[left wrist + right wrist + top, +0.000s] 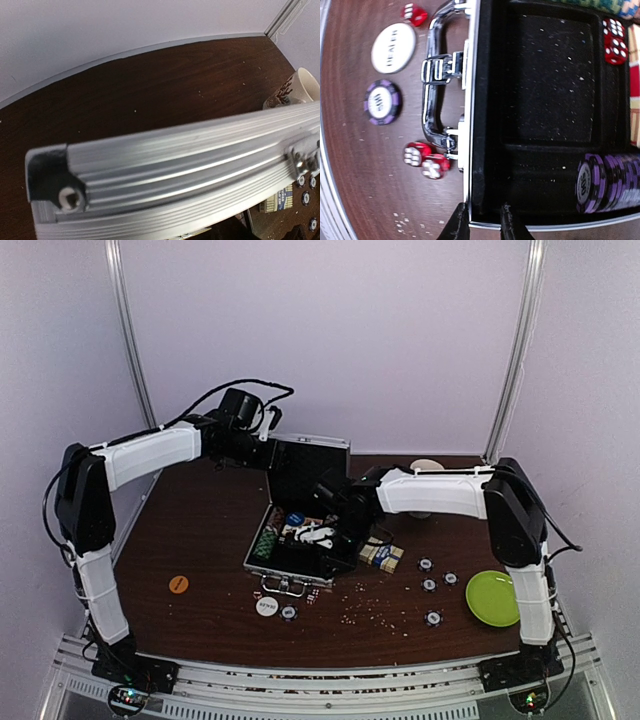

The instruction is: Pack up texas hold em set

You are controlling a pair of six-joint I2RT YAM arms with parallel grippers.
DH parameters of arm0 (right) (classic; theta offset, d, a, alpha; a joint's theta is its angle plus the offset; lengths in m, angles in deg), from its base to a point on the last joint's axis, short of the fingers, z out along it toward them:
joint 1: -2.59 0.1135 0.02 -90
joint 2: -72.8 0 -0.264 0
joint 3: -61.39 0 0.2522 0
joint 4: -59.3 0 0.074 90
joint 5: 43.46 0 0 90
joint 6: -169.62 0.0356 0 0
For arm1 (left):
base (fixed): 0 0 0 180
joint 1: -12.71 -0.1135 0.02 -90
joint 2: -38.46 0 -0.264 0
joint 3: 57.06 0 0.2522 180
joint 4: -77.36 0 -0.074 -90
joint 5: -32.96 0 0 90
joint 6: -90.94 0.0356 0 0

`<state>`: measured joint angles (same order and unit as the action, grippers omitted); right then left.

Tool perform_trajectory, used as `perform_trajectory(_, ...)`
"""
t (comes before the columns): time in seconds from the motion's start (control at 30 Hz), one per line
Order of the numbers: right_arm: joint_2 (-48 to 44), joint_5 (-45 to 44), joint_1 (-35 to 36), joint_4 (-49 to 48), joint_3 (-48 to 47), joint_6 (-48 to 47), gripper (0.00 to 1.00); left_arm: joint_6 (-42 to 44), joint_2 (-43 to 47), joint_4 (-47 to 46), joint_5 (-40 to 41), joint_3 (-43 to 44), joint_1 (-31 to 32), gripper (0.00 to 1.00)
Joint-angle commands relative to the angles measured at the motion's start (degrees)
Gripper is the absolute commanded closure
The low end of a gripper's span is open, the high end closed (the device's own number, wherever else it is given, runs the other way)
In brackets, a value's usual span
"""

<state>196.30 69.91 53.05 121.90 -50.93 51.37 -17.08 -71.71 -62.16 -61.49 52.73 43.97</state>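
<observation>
Case [545,85] is open mid-surface [200,530], with the lid [308,472] upright on the far side.

Right end effector [483,216] is closed on the case's front wall near a corner, one finger outside and one inside the black tray.

Left end effector [268,438] is at the lid's top left corner. Its wrist view shows only the lid's ribbed edge, so can't tell whether it's gripping or open.

Inside the case:
- chip stack [607,182] on its side in one slot
- two red dice [615,42] in another

Still out on the surface:
- dealer disc [393,47] and purple chip [382,102] in front of the handle [437,85]
- loose dice [426,160], two just beside the handle and a third by the dealer disc
- deck [381,555] just right of the case
- loose chips [429,585] between the deck and the plate [493,598]
- orange disc [178,583] left of the case, well apart

Mug [305,87] is at the far edge to the right of the lid.
</observation>
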Motion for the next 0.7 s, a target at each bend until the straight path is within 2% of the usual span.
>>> perform_trajectory(0.0,2.8,-9.04,-2.74,-3.07,-2.8,2.31,0.78,2.11,-4.28,-1.19,2.6,7.34,-1.26,0.36)
perform_trajectory(0.13,3.06,-9.26,-3.19,-2.71,-2.84,1.67,0.77,2.02,-6.54,-0.33,2.42,9.54,-1.46,0.36)
perform_trajectory(0.23,0.58,-6.9,-3.21,-2.06,-1.27,0.7,0.74,1.7,-5.69,-0.5,1.86,7.97,-1.41,0.36)
perform_trajectory(0.43,-6.27,-4.85,-3.14,-2.01,1.89,-0.55,0.66,0.31,0.47,-3.07,1.08,-0.08,-1.16,0.33)
perform_trajectory(0.67,-9.98,-3.41,-3.13,-1.27,1.79,-0.5,0.63,-0.77,8.76,-4.97,0.48,-11.63,0.77,0.32)
